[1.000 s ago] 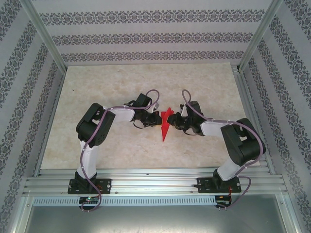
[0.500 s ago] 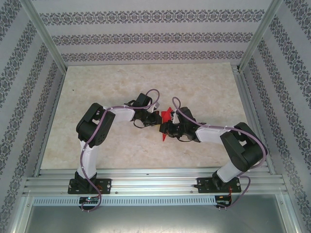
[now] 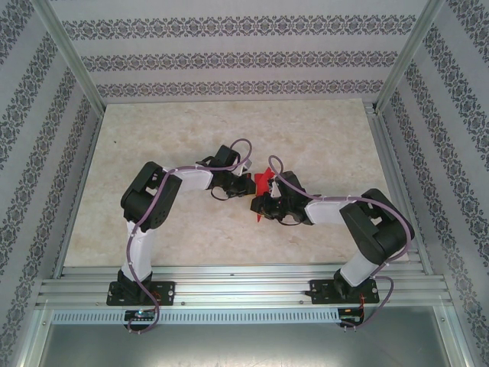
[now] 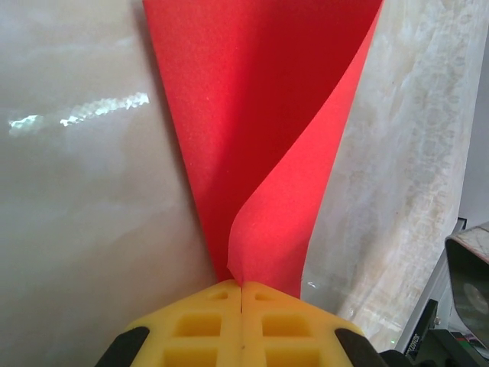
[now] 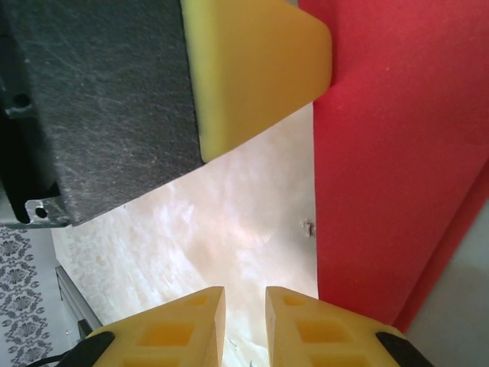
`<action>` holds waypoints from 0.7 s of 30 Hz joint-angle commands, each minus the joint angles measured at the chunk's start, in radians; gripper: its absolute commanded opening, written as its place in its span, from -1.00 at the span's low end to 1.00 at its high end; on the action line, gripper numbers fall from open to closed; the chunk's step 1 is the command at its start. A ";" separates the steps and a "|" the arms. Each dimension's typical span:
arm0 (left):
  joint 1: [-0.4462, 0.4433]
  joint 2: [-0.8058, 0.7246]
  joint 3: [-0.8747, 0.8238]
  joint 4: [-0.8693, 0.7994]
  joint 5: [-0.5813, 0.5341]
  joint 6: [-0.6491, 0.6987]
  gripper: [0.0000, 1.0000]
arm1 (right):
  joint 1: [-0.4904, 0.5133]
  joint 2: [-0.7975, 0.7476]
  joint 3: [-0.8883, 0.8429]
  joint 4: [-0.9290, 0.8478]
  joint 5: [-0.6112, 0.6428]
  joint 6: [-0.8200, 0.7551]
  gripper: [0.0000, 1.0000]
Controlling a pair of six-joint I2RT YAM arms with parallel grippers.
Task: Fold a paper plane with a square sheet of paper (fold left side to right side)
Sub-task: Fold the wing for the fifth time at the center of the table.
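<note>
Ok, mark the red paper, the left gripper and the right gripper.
red paper (image 4: 260, 115), left wrist view, middle of the curled sheet.
left gripper (image 4: 242, 289), left wrist view, seam where its jaws pinch the paper.
right gripper (image 5: 244, 302), right wrist view, gap between its jaws.

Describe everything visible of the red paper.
The paper is thin, plain, matte bright red, folded into a narrow pointed shape. It sits mid-table, with one layer curling up off the rest. The left gripper is shut on a tapering corner. The right gripper, slightly open, sits at its edge and holds nothing.
</note>
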 commanded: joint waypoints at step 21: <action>-0.012 0.055 0.066 -0.004 -0.009 0.021 -0.99 | -0.025 -0.019 -0.037 -0.036 0.043 -0.029 -0.58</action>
